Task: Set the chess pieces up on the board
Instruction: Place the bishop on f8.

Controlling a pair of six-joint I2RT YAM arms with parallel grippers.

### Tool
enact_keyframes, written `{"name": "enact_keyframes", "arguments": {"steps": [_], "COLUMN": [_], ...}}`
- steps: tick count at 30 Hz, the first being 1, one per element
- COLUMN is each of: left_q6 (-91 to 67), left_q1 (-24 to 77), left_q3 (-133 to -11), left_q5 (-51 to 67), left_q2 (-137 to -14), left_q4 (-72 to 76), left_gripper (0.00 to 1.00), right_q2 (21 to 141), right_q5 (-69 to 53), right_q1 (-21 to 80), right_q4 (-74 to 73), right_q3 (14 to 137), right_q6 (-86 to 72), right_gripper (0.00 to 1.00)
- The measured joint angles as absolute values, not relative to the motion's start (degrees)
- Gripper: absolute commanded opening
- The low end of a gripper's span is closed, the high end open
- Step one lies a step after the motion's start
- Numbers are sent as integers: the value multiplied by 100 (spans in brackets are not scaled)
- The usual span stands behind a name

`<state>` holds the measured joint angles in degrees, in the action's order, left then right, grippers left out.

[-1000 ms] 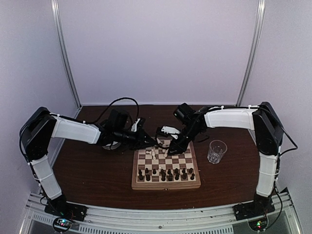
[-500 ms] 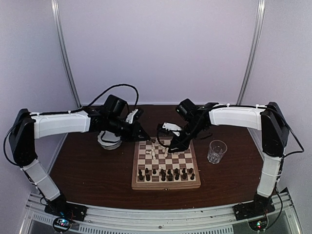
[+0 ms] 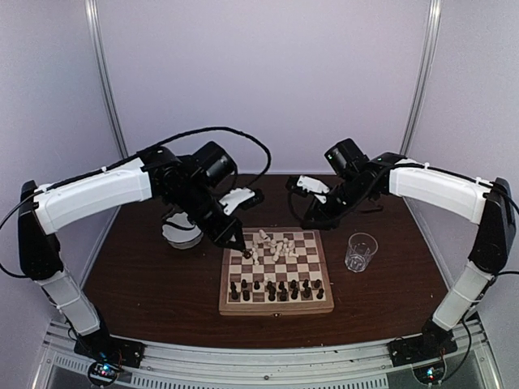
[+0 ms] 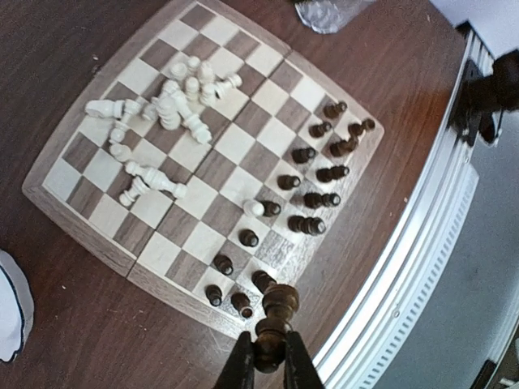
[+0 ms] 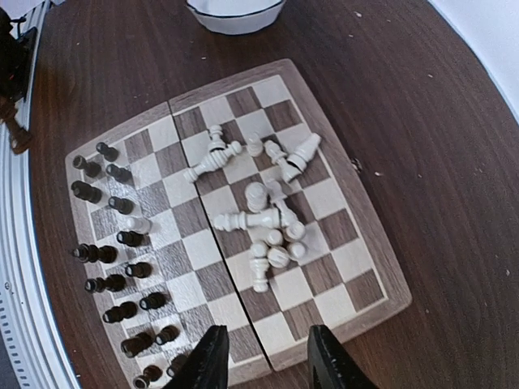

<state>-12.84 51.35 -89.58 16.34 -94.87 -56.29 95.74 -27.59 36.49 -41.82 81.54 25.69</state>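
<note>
Both arms have swung higher since a second ago — right gripper (image 5: 263,350) is lifted clear of the board (image 3: 276,308), jaws parted, empty. Left gripper (image 4: 268,347) hangs by the board's left edge, pinched on a dark piece (image 4: 274,314). Dark chess pieces (image 4: 318,174) mostly stand in two near rows. Most white pieces (image 5: 261,212) lie heaped on the far half — still unplaced.

Dark table (image 3: 146,284) (wood-grained) bears board (image 3: 276,308), bowl (image 3: 182,235), glass (image 3: 360,252).
</note>
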Motion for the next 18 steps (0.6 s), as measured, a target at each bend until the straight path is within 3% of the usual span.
{"name": "enact_keyframes", "arguments": {"steps": [9,18], "left_q6": [-810,-639], "left_q1": [6119,6593], "left_q3": [-9603,-10250], "left_q5": [886,228], "left_q2": [-10464,-11246], "left_q4": [-6309,-6549], "left_gripper": [0,0], "right_q2": [8495,8431], "right_q5": [-2488,-2456], "right_q1": [2759,2359], "right_q4": [-3839,-3546], "right_q3": [7175,7054], "right_q6": [2543,2504], "right_gripper": [43,44]}}
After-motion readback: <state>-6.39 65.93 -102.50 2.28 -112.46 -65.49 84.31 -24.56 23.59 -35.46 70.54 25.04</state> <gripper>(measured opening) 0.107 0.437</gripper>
